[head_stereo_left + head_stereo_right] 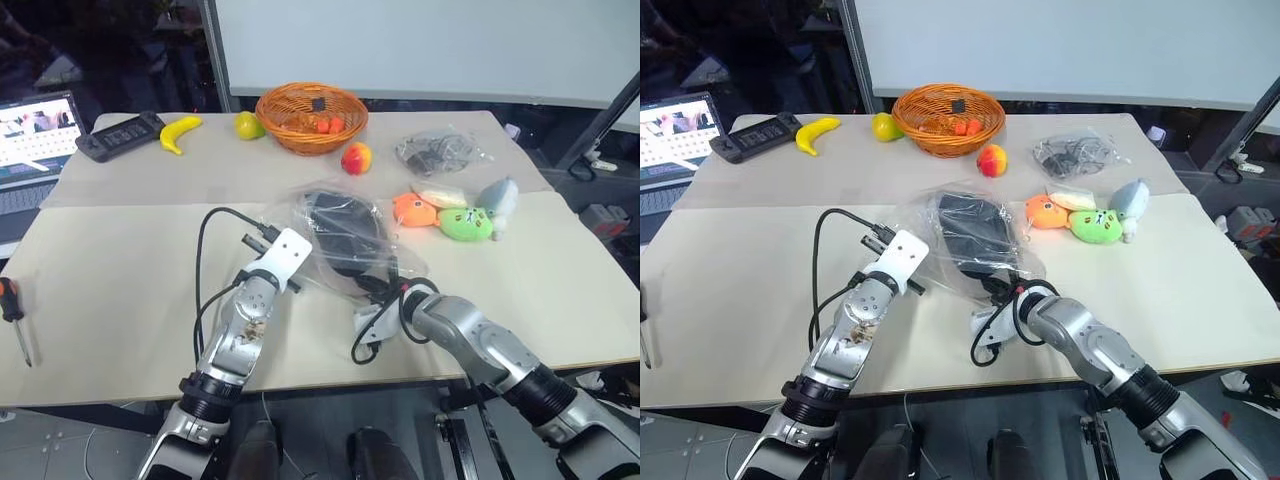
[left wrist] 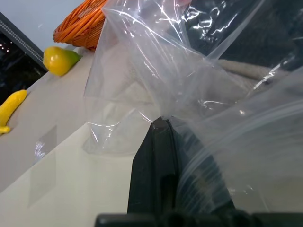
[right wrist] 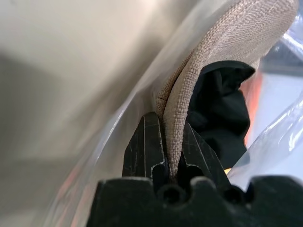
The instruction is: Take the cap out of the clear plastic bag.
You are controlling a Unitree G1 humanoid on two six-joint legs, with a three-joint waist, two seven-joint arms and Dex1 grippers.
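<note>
Closest to the head camera, the left gripper [image 1: 300, 262] has its fingers [image 2: 158, 156] pressed together on a pinched fold of the clear plastic bag [image 1: 345, 235], holding that edge just above the pale counter [image 1: 120, 290]. Far to the left, a screwdriver [image 1: 12, 305] lies at the counter's edge, and behind it sit a laptop [image 1: 35, 135], a black handheld device [image 1: 120, 135], a banana [image 1: 180, 132] and a yellow-green fruit [image 1: 248, 125]. Next comes the wicker basket [image 1: 311, 117] with small items inside, and a red-yellow fruit [image 1: 356, 158] rests just in front of it. The bag sits in the middle of the counter between the two arms, crinkled and puffed up, and the cap [image 1: 340, 230] is inside it, showing as a dark shape through the plastic. At the bag's near side, the right gripper [image 1: 385, 292] is nearly shut, its fingers [image 3: 147, 146] clamped on the cap's beige woven rim, with the black underside bunched just beyond them and plastic film draped alongside. Right of the bag lie an orange plush toy [image 1: 413, 210], a white packet [image 1: 440, 194], a green plush toy [image 1: 466, 223] and a grey plush toy [image 1: 498, 197], close together. Behind them sits a smaller clear bag [image 1: 435, 152] of dark items.
</note>
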